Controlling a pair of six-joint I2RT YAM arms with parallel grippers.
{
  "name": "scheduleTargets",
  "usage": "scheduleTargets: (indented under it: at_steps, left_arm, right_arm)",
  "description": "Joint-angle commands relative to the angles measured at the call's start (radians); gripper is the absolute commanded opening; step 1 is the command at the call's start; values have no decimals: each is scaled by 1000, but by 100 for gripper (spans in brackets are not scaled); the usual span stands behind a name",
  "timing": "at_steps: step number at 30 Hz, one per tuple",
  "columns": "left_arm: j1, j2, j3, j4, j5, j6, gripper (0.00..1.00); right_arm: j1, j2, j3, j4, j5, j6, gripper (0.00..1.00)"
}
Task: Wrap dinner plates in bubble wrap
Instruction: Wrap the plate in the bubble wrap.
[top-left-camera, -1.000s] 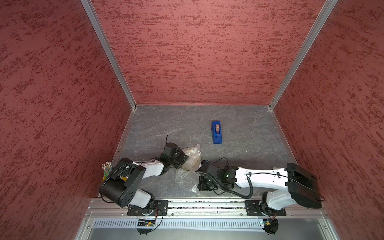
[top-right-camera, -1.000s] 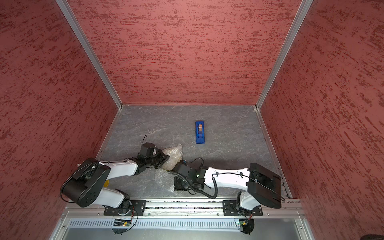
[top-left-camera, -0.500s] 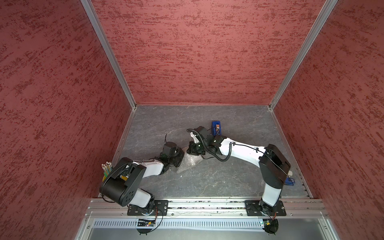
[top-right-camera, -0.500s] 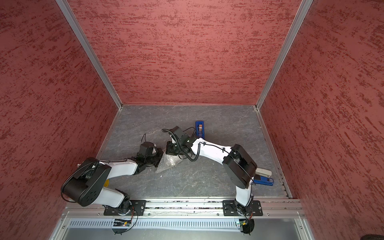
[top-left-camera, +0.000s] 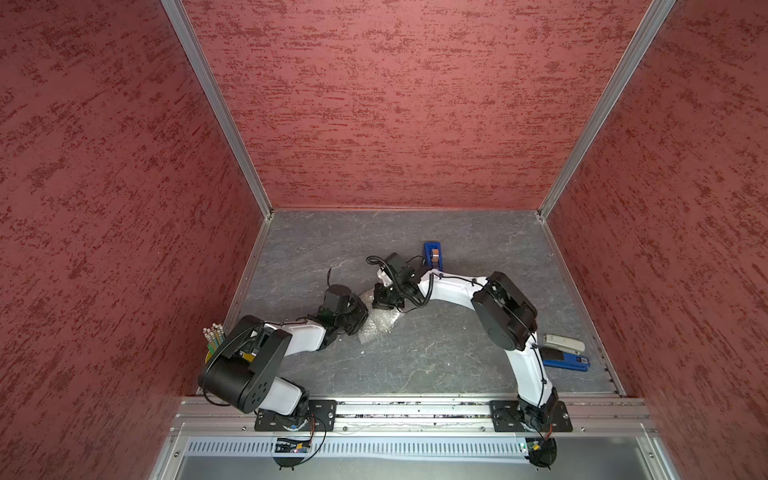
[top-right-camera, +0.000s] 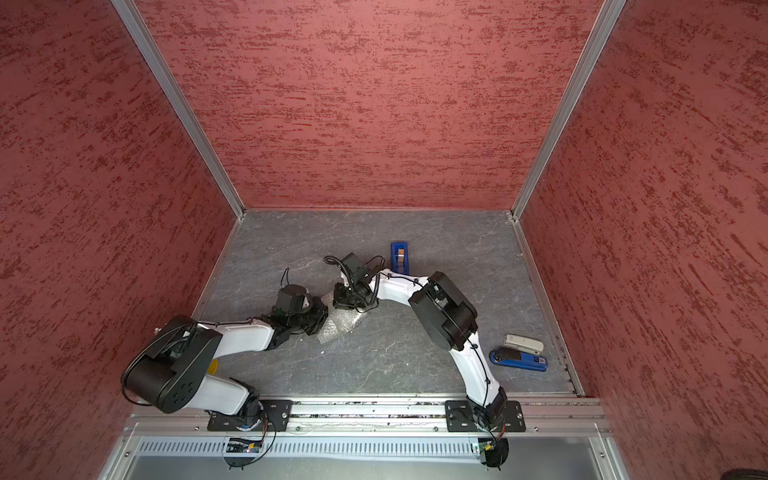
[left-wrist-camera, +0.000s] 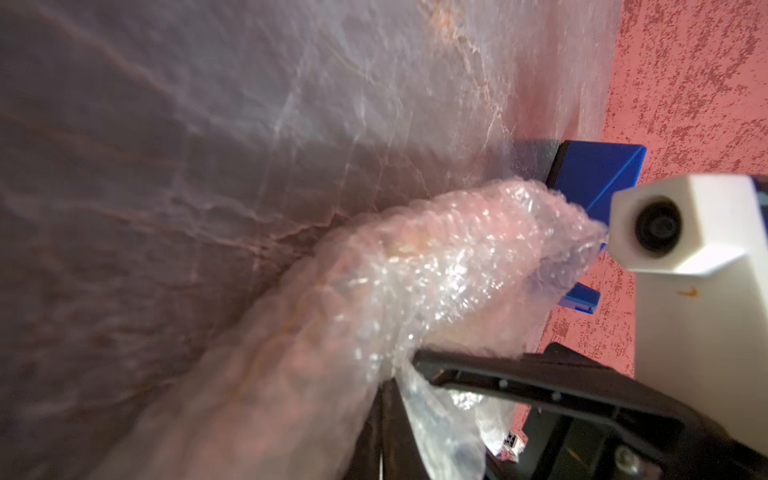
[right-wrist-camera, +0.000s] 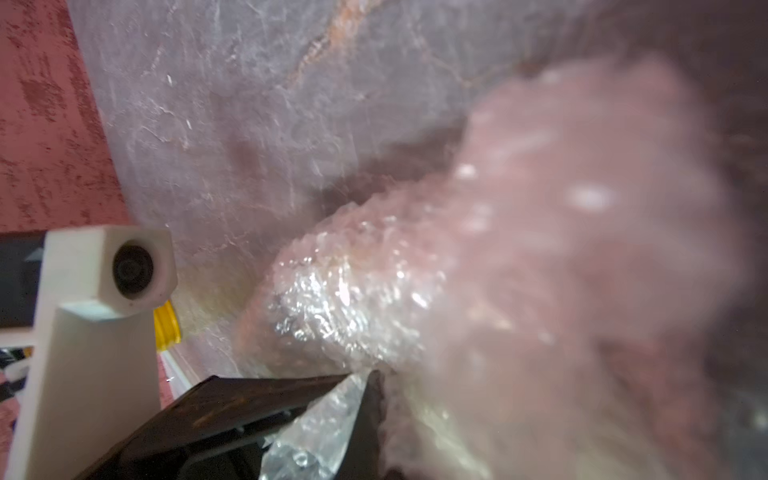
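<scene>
My left gripper (top-left-camera: 360, 318) and right gripper (top-left-camera: 381, 301) are both clamped on the bubble wrap (top-left-camera: 379, 323), bunched just below centre in both top views, so I judge the hidden dinner plate mostly wrapped, with only tucking left.

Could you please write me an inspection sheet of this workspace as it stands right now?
Surface: grey veined table.
Job's things: bubble wrap bunched between the two arms; plate not clearly seen, possibly inside the wrap.
Clutter: tape dispenser, white stapler, blue stapler, cup of pencils.
Grippers: left gripper and right gripper both shut on the bubble wrap.
Cables: black cable looped at the right wrist.
Surroundings: red textured walls on three sides.
</scene>
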Motion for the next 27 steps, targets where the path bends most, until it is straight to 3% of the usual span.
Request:
scheduleTargets:
  at_steps: [1,4,8,11,14,17,21,27]
  left_arm:
    - [1,-45,-34,-209,-6,16,10]
    - [-16,-200,-22,-374,-78,-19,20]
    - [-123,-394,43,-561,-199,-83,14]
    - [-179,-444,92,-578,-249,-103,12]
    - [-190,-390,123,-511,-231,-96,11]
    - [-187,-317,129,-430,-182,-101,4]
    - [-205,-275,134,-375,-210,-78,4]
    - [-130,-125,79,-302,-214,-74,1]
  right_arm:
    - [-15,73,44,29,41,24,0]
    - [-16,83,52,19,43,37,0]
    - [-16,81,47,22,46,57,0]
    - [-16,85,44,25,46,71,0]
    - [-16,86,37,36,47,88,0]
    - [-16,88,37,42,43,98,0]
    - [-17,90,36,46,37,107,0]
    - [-17,76,33,55,33,125,0]
